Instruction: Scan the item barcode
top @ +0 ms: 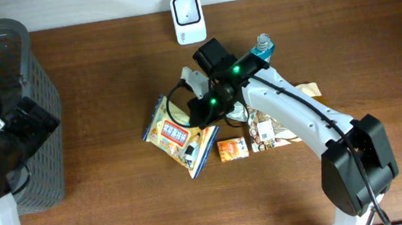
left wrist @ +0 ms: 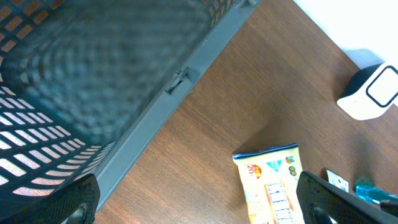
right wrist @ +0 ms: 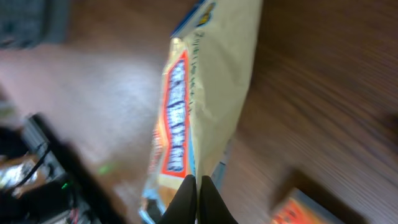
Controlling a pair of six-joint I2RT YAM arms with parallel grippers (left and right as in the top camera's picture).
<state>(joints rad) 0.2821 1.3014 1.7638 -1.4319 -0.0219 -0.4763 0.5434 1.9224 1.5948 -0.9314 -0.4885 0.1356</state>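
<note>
At 9 o'clock on the desk (top: 121,214) we see the grey basket (top: 36,94). Above it hangs the left claw (left wrist: 199,214), its jaws wide apart and holding nothing. Above the middle of the desk hangs the yellow snack bag (top: 177,135), the thing to be scanned. The right claw (right wrist: 198,198) sits at the bag's 2 o'clock edge, with its jaws closed together and pinching that edge. The white scanner (top: 188,18) stands at 12 o'clock, well apart from the bag. A small orange box (top: 232,149) lies at the bag's 4 o'clock, and a blue bottle (top: 262,43) at its 1 o'clock.
</note>
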